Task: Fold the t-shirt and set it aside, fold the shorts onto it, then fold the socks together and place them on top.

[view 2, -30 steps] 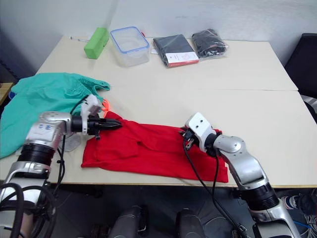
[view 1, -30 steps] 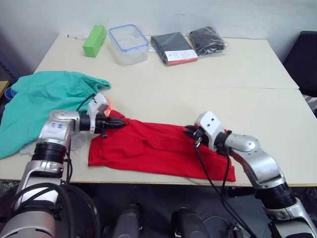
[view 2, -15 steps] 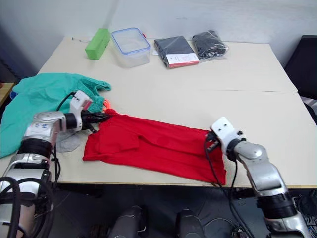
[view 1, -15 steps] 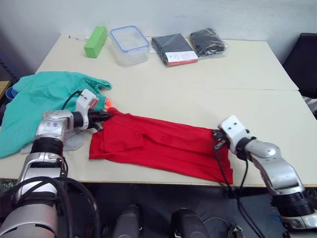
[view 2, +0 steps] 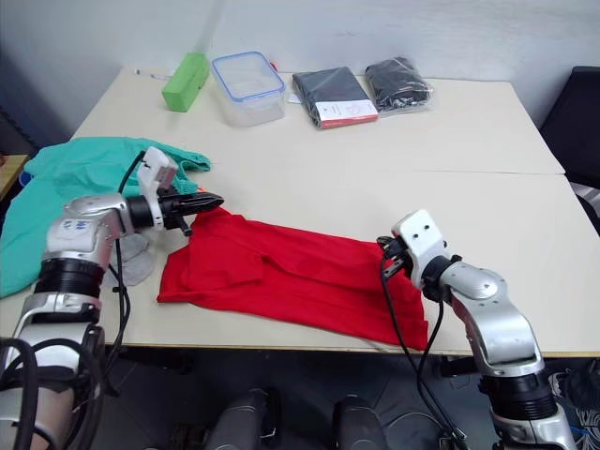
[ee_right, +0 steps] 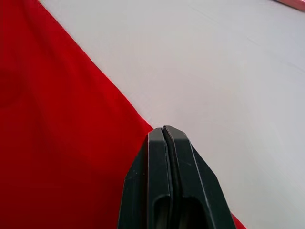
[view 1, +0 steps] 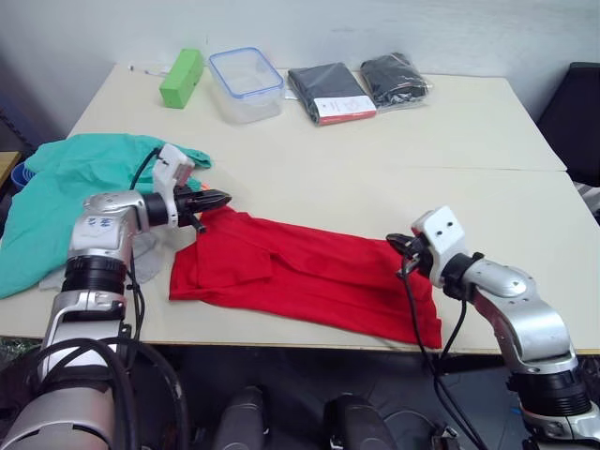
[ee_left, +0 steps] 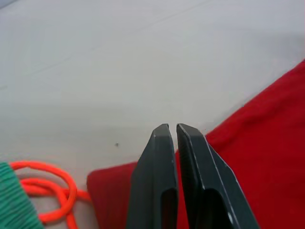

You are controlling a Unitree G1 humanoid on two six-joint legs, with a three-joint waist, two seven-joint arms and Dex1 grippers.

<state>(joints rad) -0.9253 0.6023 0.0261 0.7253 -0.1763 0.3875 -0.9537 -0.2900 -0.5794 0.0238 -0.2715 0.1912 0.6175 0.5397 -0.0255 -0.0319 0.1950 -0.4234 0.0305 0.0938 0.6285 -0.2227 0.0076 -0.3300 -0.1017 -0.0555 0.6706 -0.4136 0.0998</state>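
Between both pincers (view 1: 221, 198) (view 1: 397, 246) lies the t-shirt (view 1: 300, 281).

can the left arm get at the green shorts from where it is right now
Probably yes. The shorts lie right beside the left end effector on its own side, with only their orange drawstring lying loose between.

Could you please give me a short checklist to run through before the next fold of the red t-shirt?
1. Left gripper holds an edge of the red cloth t-shirt: cannot tell; its fingers are closed, cloth between them unclear.
2. Right gripper at the shirt's other end, fingers closed: ok.
3. Shirt lying flat: not ok, wrinkled and partly folded.
4. Teal-green fabric shorts off the shirt: ok; orange drawstring lies near its corner.
5. Bare beige table beyond for folding: ok.
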